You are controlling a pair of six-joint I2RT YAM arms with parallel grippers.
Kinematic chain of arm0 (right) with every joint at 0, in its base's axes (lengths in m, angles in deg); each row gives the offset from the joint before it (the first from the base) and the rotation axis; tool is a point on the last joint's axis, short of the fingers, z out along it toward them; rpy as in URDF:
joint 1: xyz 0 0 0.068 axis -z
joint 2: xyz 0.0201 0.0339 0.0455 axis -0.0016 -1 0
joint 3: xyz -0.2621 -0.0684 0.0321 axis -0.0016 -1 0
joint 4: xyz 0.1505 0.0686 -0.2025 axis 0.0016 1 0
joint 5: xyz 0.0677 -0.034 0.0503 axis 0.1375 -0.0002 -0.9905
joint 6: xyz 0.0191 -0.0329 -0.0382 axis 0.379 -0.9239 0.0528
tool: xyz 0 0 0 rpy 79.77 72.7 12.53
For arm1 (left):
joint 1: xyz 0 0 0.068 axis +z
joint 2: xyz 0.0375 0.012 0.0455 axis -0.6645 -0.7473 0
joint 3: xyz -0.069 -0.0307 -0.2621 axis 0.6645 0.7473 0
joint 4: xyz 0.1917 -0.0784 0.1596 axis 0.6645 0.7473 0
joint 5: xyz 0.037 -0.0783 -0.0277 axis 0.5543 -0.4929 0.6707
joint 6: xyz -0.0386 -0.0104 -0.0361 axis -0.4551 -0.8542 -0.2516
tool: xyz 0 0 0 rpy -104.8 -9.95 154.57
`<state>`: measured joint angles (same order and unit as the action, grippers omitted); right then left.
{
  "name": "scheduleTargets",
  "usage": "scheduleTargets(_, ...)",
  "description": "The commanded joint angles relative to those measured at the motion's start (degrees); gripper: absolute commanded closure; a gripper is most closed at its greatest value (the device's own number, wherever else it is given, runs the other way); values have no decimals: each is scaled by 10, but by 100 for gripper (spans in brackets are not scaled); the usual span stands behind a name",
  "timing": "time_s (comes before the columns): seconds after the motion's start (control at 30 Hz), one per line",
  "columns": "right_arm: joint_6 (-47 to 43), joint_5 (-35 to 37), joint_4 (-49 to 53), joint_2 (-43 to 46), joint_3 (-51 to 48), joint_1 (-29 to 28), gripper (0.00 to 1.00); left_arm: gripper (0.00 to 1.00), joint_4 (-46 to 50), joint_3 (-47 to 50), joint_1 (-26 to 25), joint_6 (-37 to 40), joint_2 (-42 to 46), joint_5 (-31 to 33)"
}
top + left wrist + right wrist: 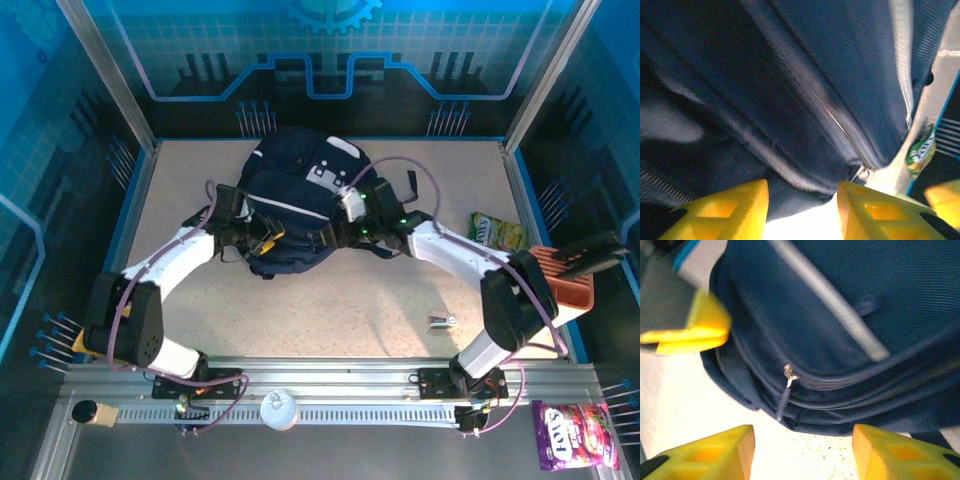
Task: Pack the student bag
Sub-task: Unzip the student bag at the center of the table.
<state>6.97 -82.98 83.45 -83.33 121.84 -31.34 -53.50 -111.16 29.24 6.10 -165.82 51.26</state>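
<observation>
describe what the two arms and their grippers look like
The left arm and right arm both have smooth white link shells between black joints, with a thin mauve cable looping along each. The left gripper and right gripper carry blocky yellow fingers with triangular cut-outs. Small green lights glow near the right wrist.

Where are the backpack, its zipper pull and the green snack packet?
backpack point(292, 182), top view, on its navy upper panel.
zipper pull point(788, 376), right wrist view, on the metal tab.
green snack packet point(497, 233), top view, on its middle.
</observation>
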Motion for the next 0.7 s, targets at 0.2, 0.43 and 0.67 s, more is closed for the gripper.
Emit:
scheduleTargets(0.2,274,-36,-88,9,-49,88,31,49,115,-74,-115,123,49,168)
scheduleTargets(0.43,325,-14,-86,19,-67,114,23,51,181,-181,-226,133,-56,294)
scheduleTargets(0.67,336,-4,-83,29,-76,128,23,55,230,-266,-264,166,-160,330)
